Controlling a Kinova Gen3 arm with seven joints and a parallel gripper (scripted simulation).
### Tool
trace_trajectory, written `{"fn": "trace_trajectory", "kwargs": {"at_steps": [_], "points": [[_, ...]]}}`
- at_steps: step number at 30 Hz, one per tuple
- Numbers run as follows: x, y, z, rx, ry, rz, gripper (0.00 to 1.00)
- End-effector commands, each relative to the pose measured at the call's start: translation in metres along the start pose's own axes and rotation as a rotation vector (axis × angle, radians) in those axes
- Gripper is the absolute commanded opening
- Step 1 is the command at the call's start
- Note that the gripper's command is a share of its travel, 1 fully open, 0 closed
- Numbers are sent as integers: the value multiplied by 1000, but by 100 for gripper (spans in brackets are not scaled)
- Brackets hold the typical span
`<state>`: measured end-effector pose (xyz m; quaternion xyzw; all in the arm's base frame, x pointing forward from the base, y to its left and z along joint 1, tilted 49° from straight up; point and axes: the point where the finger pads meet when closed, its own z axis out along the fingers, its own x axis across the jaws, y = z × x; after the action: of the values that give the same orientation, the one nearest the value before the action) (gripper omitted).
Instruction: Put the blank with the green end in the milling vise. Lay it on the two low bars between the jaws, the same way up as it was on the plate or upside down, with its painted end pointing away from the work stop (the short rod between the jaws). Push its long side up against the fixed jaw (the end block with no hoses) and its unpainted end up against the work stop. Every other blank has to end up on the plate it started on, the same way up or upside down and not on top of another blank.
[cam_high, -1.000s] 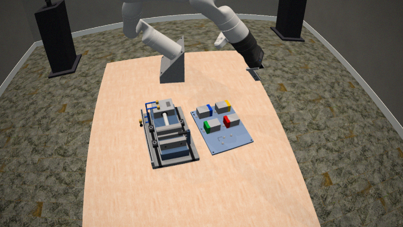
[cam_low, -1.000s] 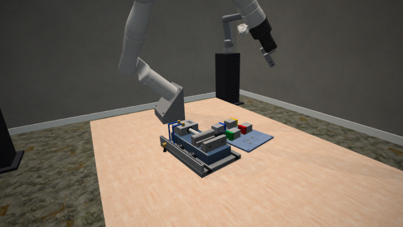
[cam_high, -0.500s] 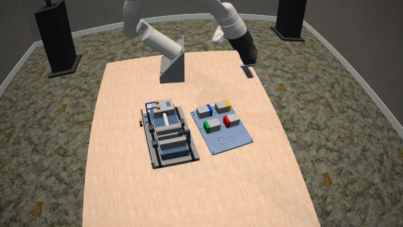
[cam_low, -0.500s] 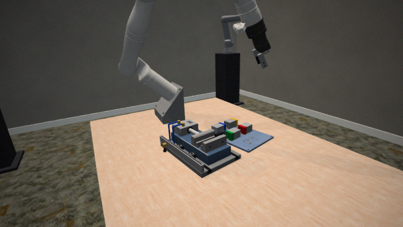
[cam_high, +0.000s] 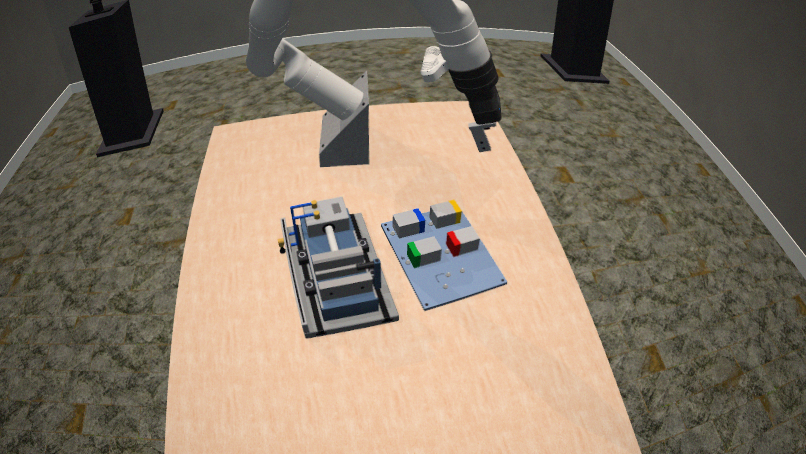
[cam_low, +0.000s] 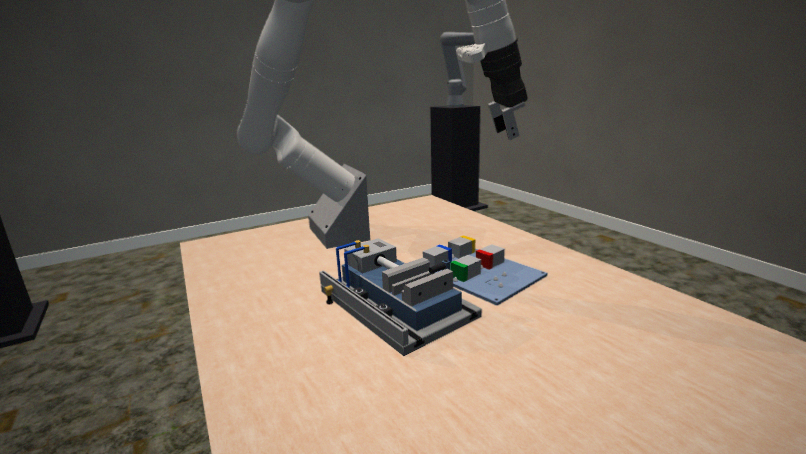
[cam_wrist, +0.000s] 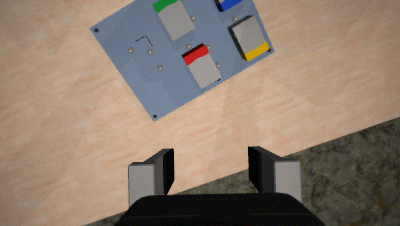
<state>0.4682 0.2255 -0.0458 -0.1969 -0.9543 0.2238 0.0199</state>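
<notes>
The blank with the green end (cam_high: 424, 251) lies on the blue plate (cam_high: 443, 257), at its near left, next to the vise; it also shows in the exterior view (cam_low: 465, 267) and at the top of the wrist view (cam_wrist: 172, 17). The milling vise (cam_high: 337, 269) stands left of the plate, with nothing between its jaws. The work stop (cam_high: 367, 264) is a short dark rod on the vise's right side. My gripper (cam_high: 482, 137) is open and empty, high above the table's far right edge, well away from the plate; it also shows in the wrist view (cam_wrist: 211, 170).
Three other blanks lie on the plate: blue-ended (cam_high: 409, 222), yellow-ended (cam_high: 446, 212) and red-ended (cam_high: 463, 240). The arm's grey base (cam_high: 345, 132) stands at the table's far middle. Black pillars (cam_high: 115, 78) stand on the floor around the table.
</notes>
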Motion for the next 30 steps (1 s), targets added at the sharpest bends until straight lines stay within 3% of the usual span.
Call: {"fn": "trace_trajectory", "kwargs": {"at_steps": [1,30], "points": [[4,2,-1,3,-3,-11,100],[38,-53,-3,259,-33,-317,100]]}}
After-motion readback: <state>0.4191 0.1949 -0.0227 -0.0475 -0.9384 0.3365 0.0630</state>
